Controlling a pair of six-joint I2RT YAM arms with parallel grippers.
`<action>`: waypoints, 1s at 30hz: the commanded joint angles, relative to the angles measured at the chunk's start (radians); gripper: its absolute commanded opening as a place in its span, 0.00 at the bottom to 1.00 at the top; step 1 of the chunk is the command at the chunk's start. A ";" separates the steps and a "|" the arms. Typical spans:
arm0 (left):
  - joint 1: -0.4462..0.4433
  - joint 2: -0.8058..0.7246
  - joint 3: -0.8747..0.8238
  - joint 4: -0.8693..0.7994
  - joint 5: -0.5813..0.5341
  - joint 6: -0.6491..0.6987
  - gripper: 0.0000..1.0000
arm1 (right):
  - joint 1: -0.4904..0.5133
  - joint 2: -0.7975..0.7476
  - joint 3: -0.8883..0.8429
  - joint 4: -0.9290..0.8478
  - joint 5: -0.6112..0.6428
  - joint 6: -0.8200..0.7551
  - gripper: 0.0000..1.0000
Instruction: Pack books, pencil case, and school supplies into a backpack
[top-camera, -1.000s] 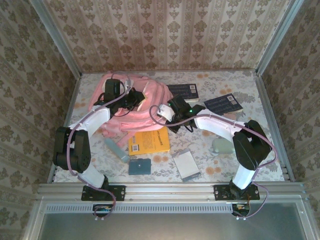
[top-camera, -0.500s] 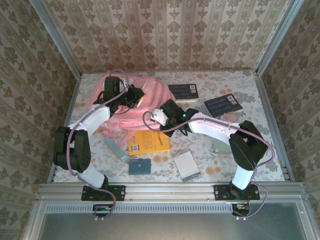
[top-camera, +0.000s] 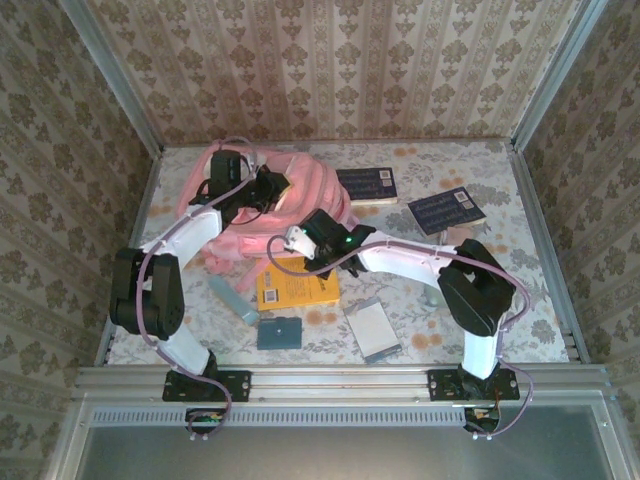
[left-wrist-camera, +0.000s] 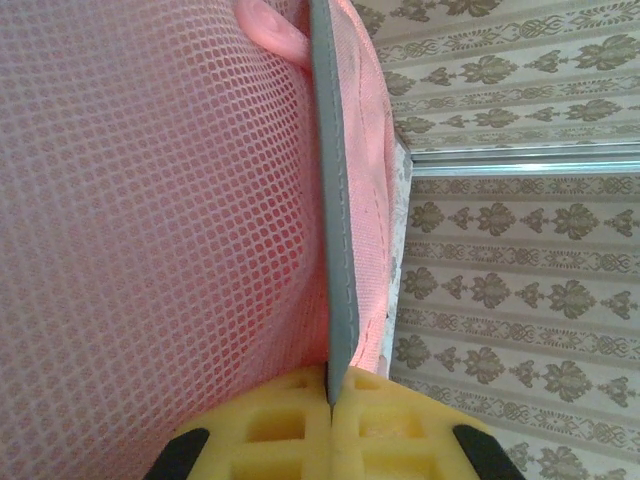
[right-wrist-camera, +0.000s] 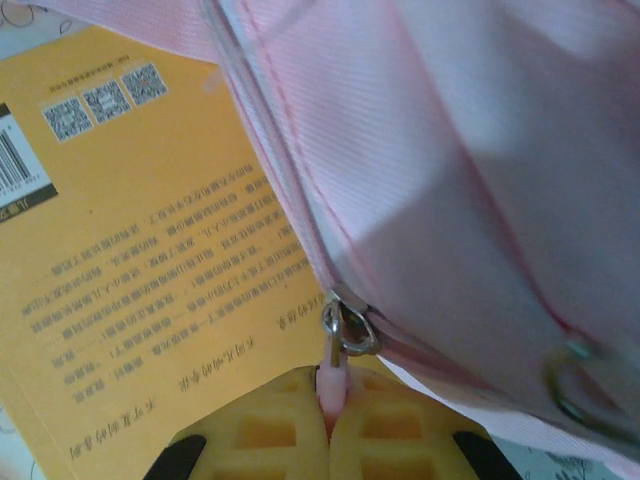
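The left arm (top-camera: 185, 232) and the right arm (top-camera: 400, 255) share white links, black joints, looping purple cables (top-camera: 300, 268) and yellow waffle-moulded finger pads (left-wrist-camera: 270, 432) on black mounts.

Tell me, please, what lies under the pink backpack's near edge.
The orange-yellow book runs beneath the zipped edge of the backpack; how far, and anything else underneath, is hidden by fabric.

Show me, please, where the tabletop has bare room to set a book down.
Bare: the far right corner beyond the right navy book, and the near strip between the silver-framed rectangle and the right arm's base. Crowded: around backpack, orange book and teal rectangle.
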 joint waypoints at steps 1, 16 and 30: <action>0.005 -0.001 0.059 0.110 -0.035 -0.020 0.00 | 0.046 0.029 0.052 0.047 0.008 -0.001 0.00; -0.018 0.030 0.085 0.105 -0.035 -0.063 0.00 | 0.110 0.173 0.213 0.034 0.153 -0.021 0.01; -0.034 0.042 0.101 0.127 -0.045 -0.130 0.00 | 0.142 0.326 0.421 -0.037 0.271 -0.049 0.06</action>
